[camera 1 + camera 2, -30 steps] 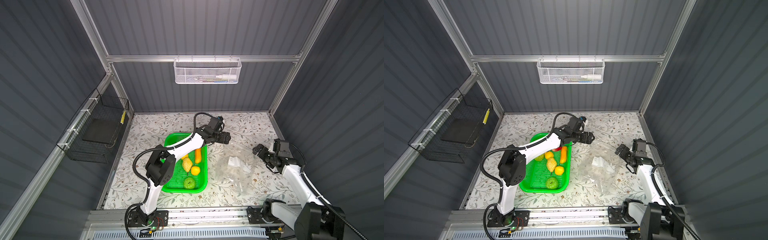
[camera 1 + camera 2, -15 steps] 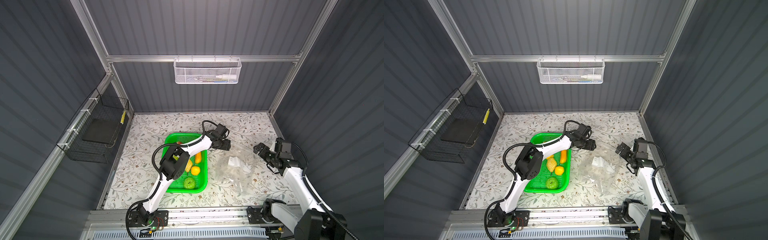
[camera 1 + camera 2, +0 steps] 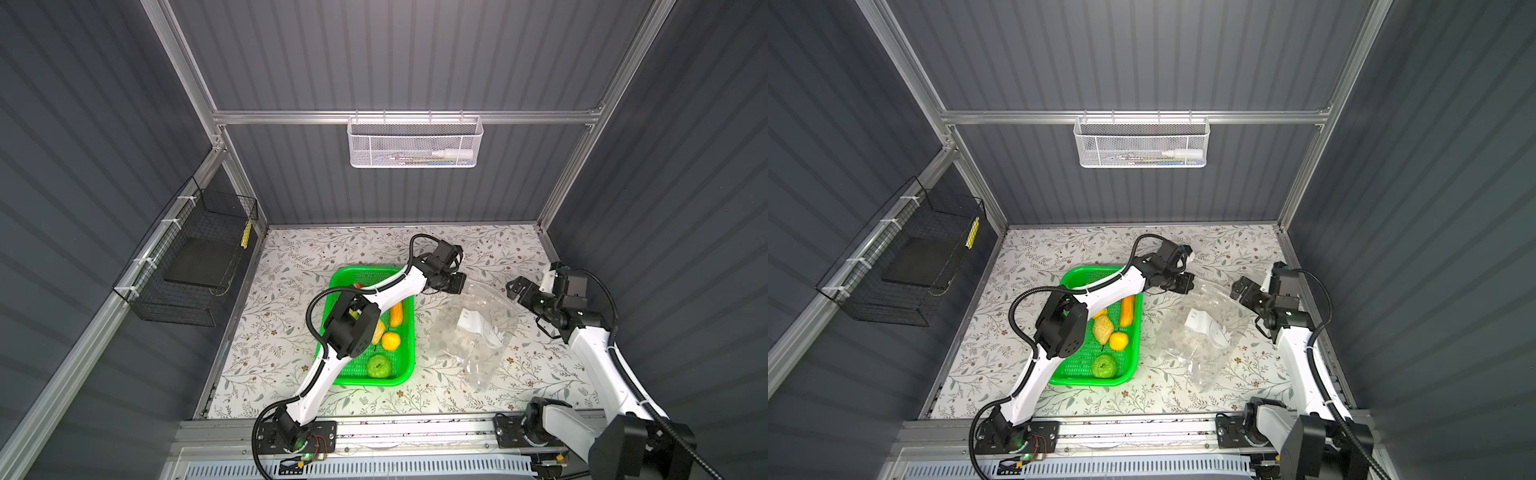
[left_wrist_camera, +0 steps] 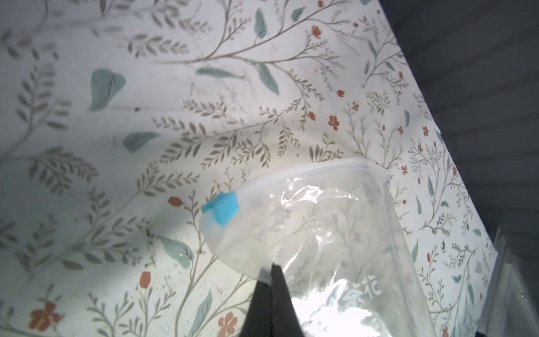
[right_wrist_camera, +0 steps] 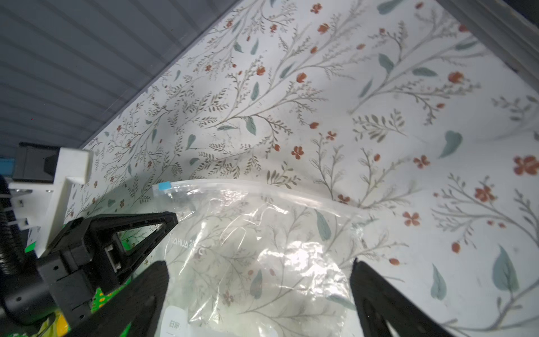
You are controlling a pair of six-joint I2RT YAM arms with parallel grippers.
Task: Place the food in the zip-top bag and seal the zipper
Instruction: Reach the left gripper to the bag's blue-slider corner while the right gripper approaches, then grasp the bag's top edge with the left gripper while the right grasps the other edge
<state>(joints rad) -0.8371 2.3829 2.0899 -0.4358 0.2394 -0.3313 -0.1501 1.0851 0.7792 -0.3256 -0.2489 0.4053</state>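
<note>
The left hand [image 4: 269, 272] is pinched shut on the bag [image 4: 335, 233] near its blue slider [image 4: 221, 208], likely to lift the mouth open. The right hand [image 5: 259, 268] hangs wide open and empty over the bag, which lies toward the right edge of the surface [image 3: 282, 332]. The food [image 3: 390, 340] sits in the basket [image 3: 365, 272], in the middle.

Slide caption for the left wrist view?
Left gripper shut on the edge of the clear bag, near its blue slider, floral table behind.

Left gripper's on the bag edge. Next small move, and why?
Probably lower the right gripper to pinch the opposite lip of the zip-top bag: the left gripper is shut on the lip near the blue slider, the right hangs open, and the bag has no food in it.
</note>
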